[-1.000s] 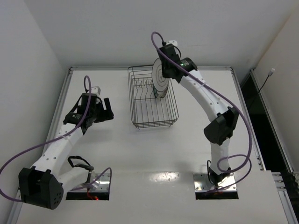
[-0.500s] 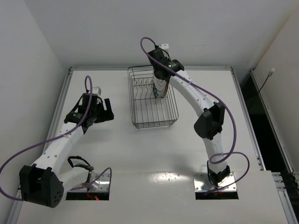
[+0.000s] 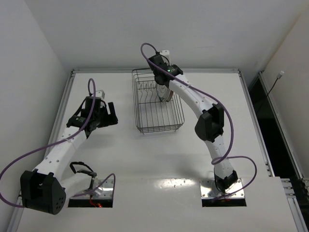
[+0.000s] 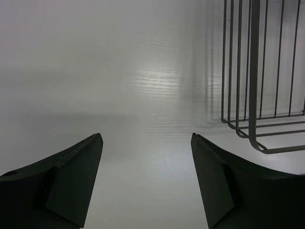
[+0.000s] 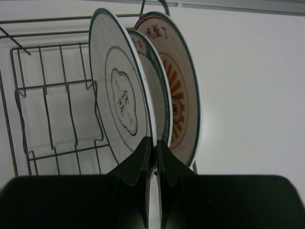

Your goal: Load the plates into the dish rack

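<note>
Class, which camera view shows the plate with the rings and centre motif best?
The right wrist view: the ringed plate is close, motif plain, its rim between the fingers. The top view shows only a sliver in the rack; the left wrist view shows none.

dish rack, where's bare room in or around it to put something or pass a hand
Free: the near half of the dish rack, from its front rim to the plates; the table left of it, below the open left gripper. Crowded: its far right part, three plates packed upright, right gripper pinching the ringed white plate.
</note>
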